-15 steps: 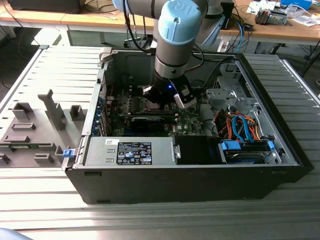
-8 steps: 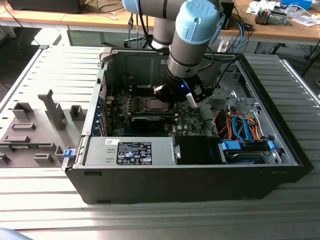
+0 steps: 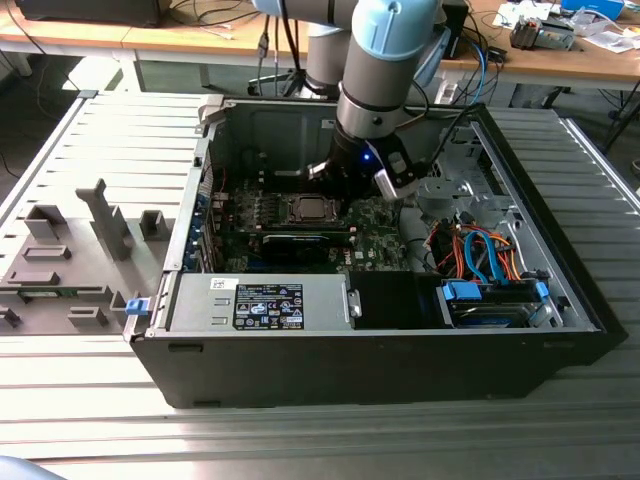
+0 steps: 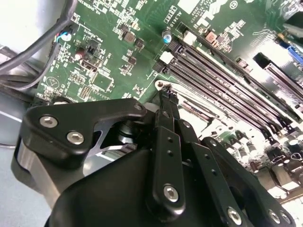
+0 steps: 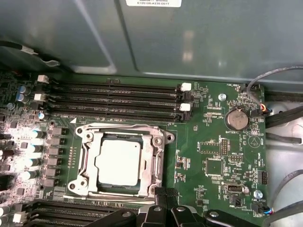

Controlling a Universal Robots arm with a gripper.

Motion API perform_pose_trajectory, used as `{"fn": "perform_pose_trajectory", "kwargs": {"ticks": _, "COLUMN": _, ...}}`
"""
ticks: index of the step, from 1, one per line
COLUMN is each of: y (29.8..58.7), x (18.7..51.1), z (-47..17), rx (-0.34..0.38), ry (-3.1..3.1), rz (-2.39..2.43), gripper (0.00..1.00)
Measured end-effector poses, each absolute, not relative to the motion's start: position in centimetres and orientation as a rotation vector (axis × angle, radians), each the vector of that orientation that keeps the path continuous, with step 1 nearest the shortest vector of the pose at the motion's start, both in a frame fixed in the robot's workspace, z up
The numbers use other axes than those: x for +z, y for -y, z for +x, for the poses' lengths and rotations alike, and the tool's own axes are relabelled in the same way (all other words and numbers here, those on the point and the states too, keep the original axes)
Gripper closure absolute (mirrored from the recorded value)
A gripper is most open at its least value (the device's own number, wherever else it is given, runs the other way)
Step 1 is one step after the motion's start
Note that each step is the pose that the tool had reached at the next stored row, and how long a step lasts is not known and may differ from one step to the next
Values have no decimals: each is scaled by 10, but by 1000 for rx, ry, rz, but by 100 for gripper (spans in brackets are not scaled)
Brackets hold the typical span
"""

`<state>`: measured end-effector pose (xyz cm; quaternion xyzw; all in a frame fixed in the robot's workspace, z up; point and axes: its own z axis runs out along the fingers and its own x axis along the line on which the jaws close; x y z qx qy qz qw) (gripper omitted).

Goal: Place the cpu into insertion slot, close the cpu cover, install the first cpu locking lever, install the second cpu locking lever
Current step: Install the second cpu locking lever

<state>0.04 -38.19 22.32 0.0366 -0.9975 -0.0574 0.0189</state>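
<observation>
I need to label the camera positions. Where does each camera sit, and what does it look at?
Exterior view: off the arm, above the open computer case, facing down; the arm and gripper show.
First wrist view: on the arm, facing the cpu under its cpu cover.
Second wrist view: on the arm, gripper close.
Both wrist views share the memory slots.

A ribbed grey metal work surface [image 3: 90, 430] is seen across the exterior view. Wooden desks [image 3: 180, 38] are set behind it, strewn with cables and what may be papers [image 3: 600, 25].
</observation>
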Motion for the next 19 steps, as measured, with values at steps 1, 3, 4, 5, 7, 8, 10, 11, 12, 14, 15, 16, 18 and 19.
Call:
{"fn": "perform_pose_trajectory", "kwargs": {"ticks": 1, "y": 379, "x": 223, "z": 0, "rx": -161, "ry": 3097, "rz": 113, "gripper": 89}}
{"fn": "perform_pose_trajectory", "kwargs": {"ticks": 3, "y": 375, "x": 223, "z": 0, "rx": -134, "ry": 3098, "rz": 113, "gripper": 89}}
{"fn": "perform_pose_trajectory", "kwargs": {"ticks": 4, "y": 372, "x": 223, "z": 0, "rx": -120, "ry": 3098, "rz": 112, "gripper": 89}}
{"fn": "perform_pose_trajectory", "kwargs": {"ticks": 5, "y": 371, "x": 223, "z": 0, "rx": -112, "ry": 3098, "rz": 112, "gripper": 89}}
{"fn": "perform_pose_trajectory", "kwargs": {"ticks": 7, "y": 368, "x": 224, "z": 0, "rx": -93, "ry": 3098, "rz": 112, "gripper": 89}}
{"fn": "perform_pose_trajectory", "kwargs": {"ticks": 8, "y": 366, "x": 223, "z": 0, "rx": -83, "ry": 3098, "rz": 112, "gripper": 89}}
{"fn": "perform_pose_trajectory", "kwargs": {"ticks": 10, "y": 364, "x": 223, "z": 0, "rx": -68, "ry": 3098, "rz": 111, "gripper": 89}}
{"fn": "perform_pose_trajectory", "kwargs": {"ticks": 11, "y": 363, "x": 223, "z": 0, "rx": -59, "ry": 3098, "rz": 111, "gripper": 89}}
{"fn": "perform_pose_trajectory", "kwargs": {"ticks": 12, "y": 362, "x": 224, "z": 0, "rx": -47, "ry": 3098, "rz": 111, "gripper": 89}}
{"fn": "perform_pose_trajectory", "kwargs": {"ticks": 14, "y": 359, "x": 224, "z": 0, "rx": -15, "ry": 3098, "rz": 110, "gripper": 89}}
{"fn": "perform_pose_trajectory", "kwargs": {"ticks": 15, "y": 357, "x": 224, "z": 0, "rx": 8, "ry": 3097, "rz": 110, "gripper": 89}}
{"fn": "perform_pose_trajectory", "kwargs": {"ticks": 16, "y": 355, "x": 224, "z": 0, "rx": 27, "ry": 3097, "rz": 109, "gripper": 89}}
{"fn": "perform_pose_trajectory", "kwargs": {"ticks": 18, "y": 352, "x": 225, "z": 0, "rx": 59, "ry": 3096, "rz": 108, "gripper": 89}}
{"fn": "perform_pose_trajectory", "kwargs": {"ticks": 19, "y": 350, "x": 225, "z": 0, "rx": 84, "ry": 3095, "rz": 108, "gripper": 89}}
